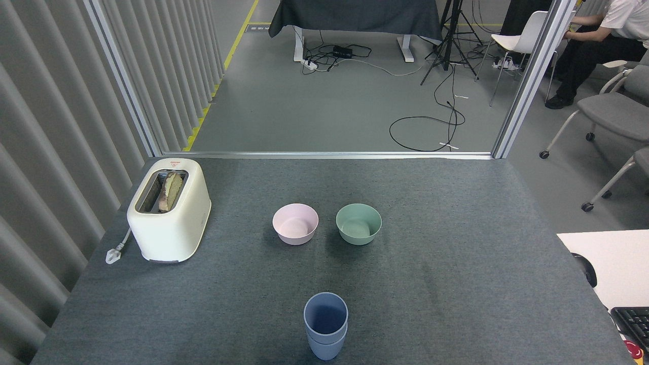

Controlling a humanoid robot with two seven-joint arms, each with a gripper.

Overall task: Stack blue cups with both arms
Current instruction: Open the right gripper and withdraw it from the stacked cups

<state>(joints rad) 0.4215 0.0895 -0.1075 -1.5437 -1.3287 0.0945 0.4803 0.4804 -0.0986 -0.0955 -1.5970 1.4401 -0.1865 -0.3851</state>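
Here, in the head view, the blue cups (325,325) stand nested one inside the other, upright, near the front edge of the grey table (456,284), a little left of centre. The rim of the lower cup shows as a band just under the rim of the upper one, and the upper cup's dark blue inside is bare. Nothing touches the stack.

Neither arm shows in this view, so the state of each pincer, how wide it stands and what it has hold of, cannot be told from here.

Farther back on the table, the pink bowl (295,223) and the green bowl (358,223) sit side by side, near each other but apart, both well behind the cups. The pink bowl is to the left of the green one. At the table's left side stands a cream toaster (169,209) with a slice of bread (171,190) upright in its slot; its plug (114,253) lies on the table just beside its left front corner.

Beyond the table, black cables (428,124) lie on the floor, and a seated person (598,38) is at the top right. A white desk corner (608,258) with a keyboard (634,322) is at the lower right.
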